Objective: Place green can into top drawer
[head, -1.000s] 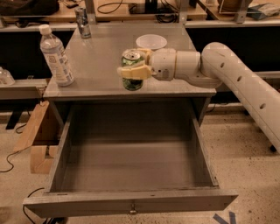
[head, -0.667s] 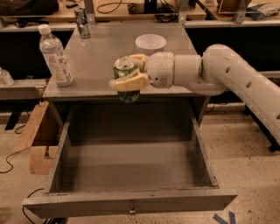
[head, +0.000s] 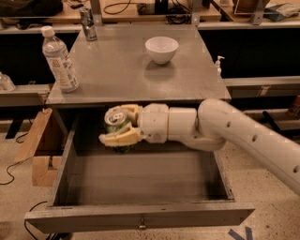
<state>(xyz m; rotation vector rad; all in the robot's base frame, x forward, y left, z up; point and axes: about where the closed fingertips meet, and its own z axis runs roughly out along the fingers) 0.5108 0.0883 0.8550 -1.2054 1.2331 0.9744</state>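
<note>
One gripper (head: 117, 125) grips green can (head: 116, 123) over open top drawer (head: 140, 187).

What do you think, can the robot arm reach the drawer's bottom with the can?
Probably yes. The tool, shut on the green can, hangs over the back of the open top drawer, and nothing shows between it and the drawer floor below.

Floor: speckled beige (head: 14, 197), blue tape marks (head: 239, 233) at lower right; brown cardboard box (head: 40, 150) stands left of the grey cabinet (head: 126, 70). Rear: wooden bench (head: 140, 11) with cables, dark beneath; low grey shelves (head: 262, 84) either side. Gripper (head: 117, 126) sits just under the cabinet top's front edge, clasped round the green can (head: 115, 118).
</note>
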